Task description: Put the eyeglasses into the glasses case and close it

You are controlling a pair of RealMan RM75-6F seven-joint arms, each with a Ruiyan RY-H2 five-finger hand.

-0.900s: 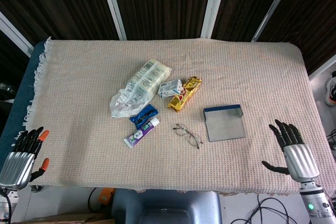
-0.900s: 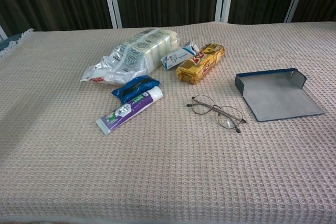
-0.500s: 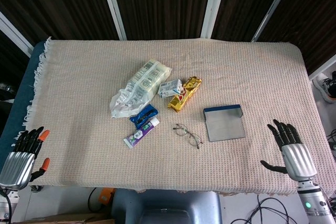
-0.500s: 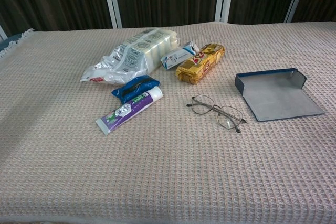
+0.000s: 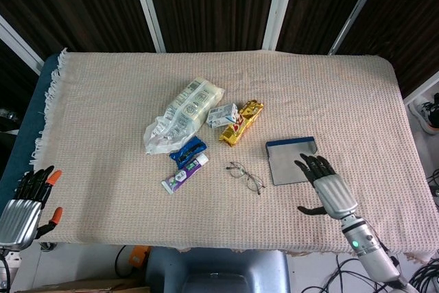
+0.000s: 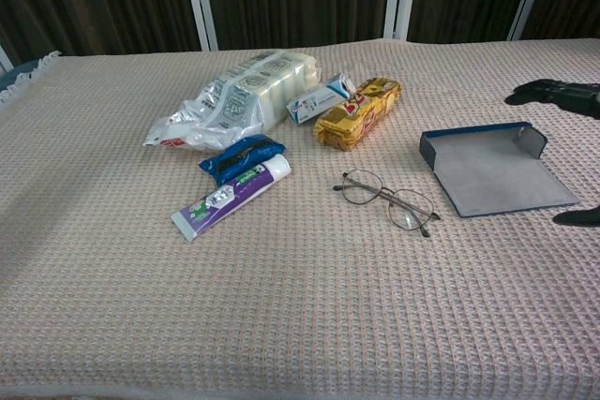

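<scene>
In the head view the eyeglasses (image 5: 246, 176) lie on the bench, long axis slanting from far-left to near-right, just left of the open glasses case (image 5: 291, 160); the right hand (image 5: 328, 188) is over the case's near-right corner, fingers spread and holding nothing, much nearer than the left hand (image 5: 24, 204), also empty, at the near-left edge; in the chest view the eyeglasses (image 6: 388, 201) lie left of the case (image 6: 492, 170), and only dark fingertips (image 6: 553, 93) enter at right.

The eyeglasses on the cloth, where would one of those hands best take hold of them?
Probably at the bridge between the lenses, from above. The eyeglasses lie flat on the tablecloth with thin wire rims, so a thumb-and-finger pinch there avoids the lenses. The right hand, open beside the glasses case, is nearest.
</scene>
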